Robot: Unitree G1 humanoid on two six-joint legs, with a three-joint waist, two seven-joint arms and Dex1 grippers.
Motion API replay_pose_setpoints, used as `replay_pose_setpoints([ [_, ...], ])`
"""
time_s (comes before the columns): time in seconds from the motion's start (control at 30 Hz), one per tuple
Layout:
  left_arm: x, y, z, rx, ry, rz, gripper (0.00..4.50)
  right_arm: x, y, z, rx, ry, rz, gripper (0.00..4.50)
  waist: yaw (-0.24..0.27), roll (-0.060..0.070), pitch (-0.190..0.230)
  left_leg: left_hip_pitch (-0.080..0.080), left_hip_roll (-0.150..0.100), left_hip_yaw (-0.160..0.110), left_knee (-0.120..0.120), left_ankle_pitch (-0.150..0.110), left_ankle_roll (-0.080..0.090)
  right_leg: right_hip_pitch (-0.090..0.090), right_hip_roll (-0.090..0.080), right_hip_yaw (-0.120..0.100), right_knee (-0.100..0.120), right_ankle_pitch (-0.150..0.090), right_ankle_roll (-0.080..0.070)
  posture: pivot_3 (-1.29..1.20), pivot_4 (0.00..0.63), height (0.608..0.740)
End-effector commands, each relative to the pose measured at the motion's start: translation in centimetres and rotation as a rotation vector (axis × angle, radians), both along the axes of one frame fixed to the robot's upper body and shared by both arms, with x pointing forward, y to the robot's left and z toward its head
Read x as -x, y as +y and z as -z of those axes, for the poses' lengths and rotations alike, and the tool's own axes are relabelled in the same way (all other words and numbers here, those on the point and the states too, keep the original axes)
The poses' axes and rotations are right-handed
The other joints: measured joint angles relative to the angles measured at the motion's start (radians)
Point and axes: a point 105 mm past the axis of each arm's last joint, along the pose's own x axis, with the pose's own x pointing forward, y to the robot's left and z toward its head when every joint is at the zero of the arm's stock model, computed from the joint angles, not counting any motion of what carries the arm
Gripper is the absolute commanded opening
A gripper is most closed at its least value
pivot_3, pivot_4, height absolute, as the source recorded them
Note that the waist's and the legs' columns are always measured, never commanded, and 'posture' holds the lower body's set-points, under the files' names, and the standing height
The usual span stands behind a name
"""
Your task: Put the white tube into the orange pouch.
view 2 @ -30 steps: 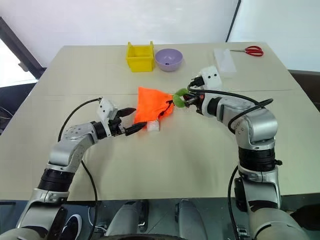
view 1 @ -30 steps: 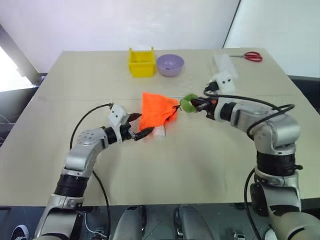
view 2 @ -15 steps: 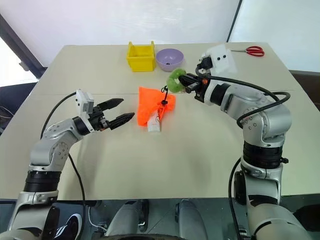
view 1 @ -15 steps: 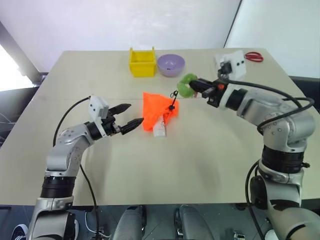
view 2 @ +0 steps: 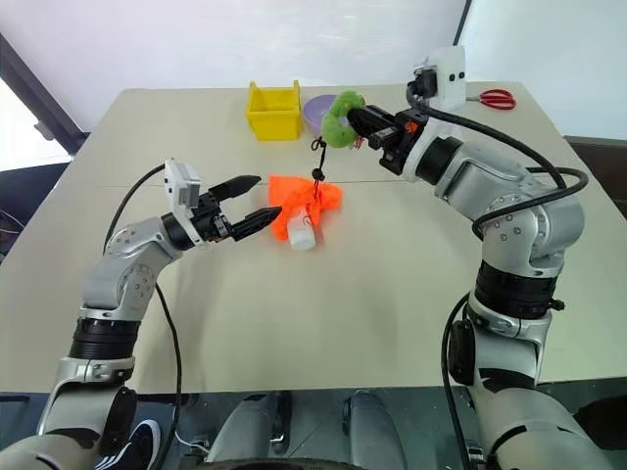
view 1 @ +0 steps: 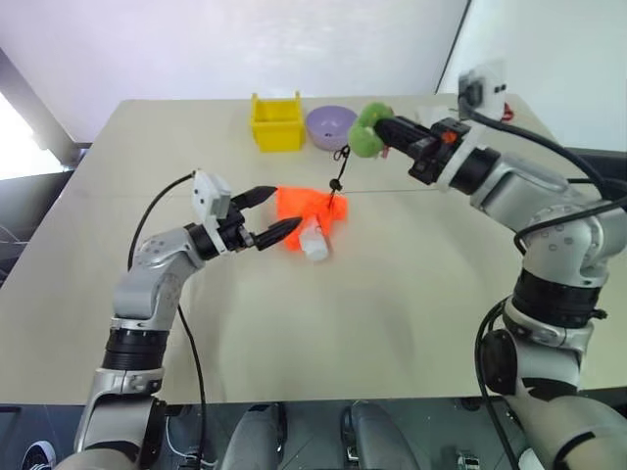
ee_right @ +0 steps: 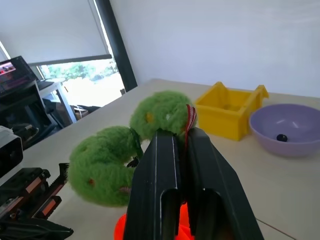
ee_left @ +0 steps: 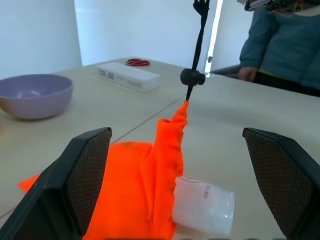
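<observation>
From the head views: right end effector point(view 2: 355, 119) pinched on the green fuzzy ball point(view 2: 339, 116), cord point(view 2: 317, 164) drawn taut and lifting one corner of the orange pouch point(view 2: 299, 193) off the tabletop point(view 2: 392, 294), white tube point(view 2: 302, 231) lying half out of the pouch's near edge, left end effector point(view 2: 257, 200) spread wide just beside it. From the left wrist view: tube's end showing under the bunched orange fabric, cord lock point(ee_left: 192, 76) on the taut string above. Judged to be the closing step with the tube not yet fully seated; next calls for nudging the tube deeper before cinching the cord.
</observation>
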Motion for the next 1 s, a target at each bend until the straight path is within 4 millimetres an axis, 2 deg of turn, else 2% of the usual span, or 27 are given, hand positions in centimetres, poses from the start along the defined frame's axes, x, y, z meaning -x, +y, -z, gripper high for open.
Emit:
replay_pose_setpoints([
  [0.03,0.5,0.0,0.2,-0.047,-0.050,0.003,4.49,1.0,0.3,-0.9,0.016,-0.064,-0.015,0.00,-0.001,0.000,0.000,0.000,0.000,0.000,0.000,0.000,0.000,0.000,0.000,0.000,0.000,0.000,0.000,0.00,0.150,0.740],
  [0.2,1.3,0.8,1.2,-0.109,-0.063,0.008,4.49,1.2,0.1,1.4,0.080,-0.028,-0.008,0.00,0.001,0.000,0.000,0.000,0.000,0.000,0.001,0.000,0.000,0.000,0.000,0.000,0.000,0.000,0.000,0.00,0.150,0.740],
  [0.37,2.7,5.0,2.8,-0.244,-0.105,-0.027,4.49,1.4,-0.7,3.1,0.113,-0.003,0.018,0.00,-0.004,0.000,0.000,0.000,0.000,0.000,0.000,0.000,0.000,-0.001,0.000,0.000,0.000,0.000,0.000,0.00,0.150,0.740],
  [0.47,3.3,6.3,3.6,-0.269,-0.095,-0.042,4.49,1.5,-1.1,3.6,0.124,0.005,0.034,0.00,0.000,0.001,0.000,0.000,0.001,0.000,0.000,0.000,0.000,-0.001,0.000,0.000,0.000,0.000,-0.001,0.00,0.150,0.740],
  [0.83,3.1,4.1,4.0,-0.242,-0.123,-0.021,4.49,2.2,-2.0,5.4,0.179,0.050,0.025,0.00,0.003,0.000,0.000,-0.002,0.001,0.001,0.000,0.000,0.001,0.001,-0.001,0.000,-0.009,0.007,0.001,0.00,0.150,0.740],
  [0.9,2.8,3.8,3.8,-0.236,-0.130,-0.026,4.49,3.4,-1.8,6.1,0.215,0.086,-0.047,0.00,0.003,0.000,0.000,-0.002,0.001,0.001,0.000,0.000,0.001,0.001,-0.001,0.000,-0.009,0.007,0.001,0.00,0.150,0.740],
  [0.93,2.7,3.6,3.8,-0.230,-0.130,-0.027,4.49,4.2,-2.0,7.0,0.287,0.098,-0.079,0.00,0.003,0.000,0.000,-0.002,0.001,0.001,0.000,0.000,0.001,0.001,-0.001,0.000,-0.009,0.007,0.001,0.00,0.150,0.740],
  [1.0,2.7,3.1,4.0,-0.237,-0.136,-0.013,4.49,5.1,-3.3,8.6,0.387,0.141,-0.097,0.00,0.009,0.000,0.000,-0.002,0.001,0.001,0.000,0.000,0.001,0.001,-0.001,0.000,-0.009,0.007,0.001,0.00,0.150,0.740],
])
